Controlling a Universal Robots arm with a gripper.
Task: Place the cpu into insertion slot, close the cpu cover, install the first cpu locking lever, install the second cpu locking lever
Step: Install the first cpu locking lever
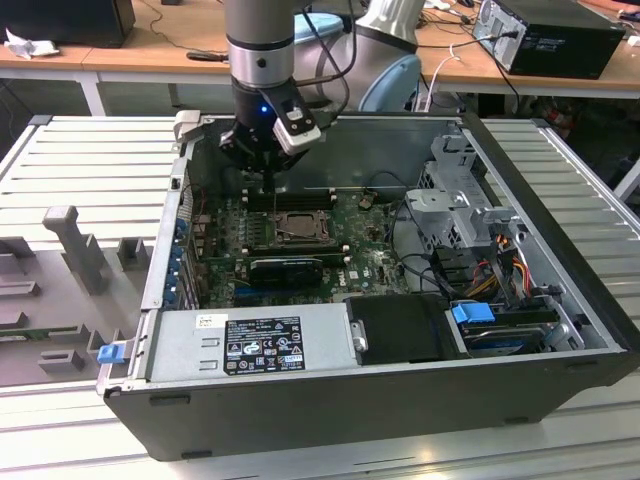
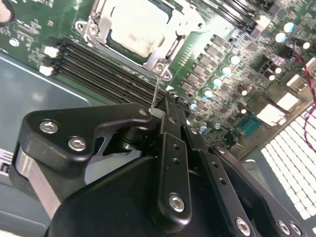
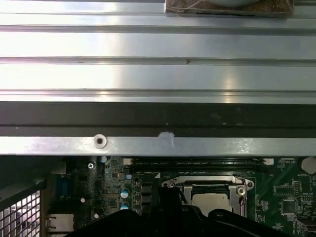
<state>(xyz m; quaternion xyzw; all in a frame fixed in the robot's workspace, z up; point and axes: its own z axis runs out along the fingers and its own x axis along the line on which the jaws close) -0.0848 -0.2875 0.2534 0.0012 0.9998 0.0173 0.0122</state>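
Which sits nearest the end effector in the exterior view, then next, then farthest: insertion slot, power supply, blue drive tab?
1. insertion slot, just beneath the end effector.
2. power supply, along the case wall nearest the camera.
3. blue drive tab, toward the exterior view's right.
In the second wrist view, the end effector is shut at the locking lever.

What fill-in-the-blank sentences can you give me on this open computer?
The chip sits in the ___. The circuit board around it is ___. The tool is ___ at a thin lever beside the chip. Missing: socket, green, shut.
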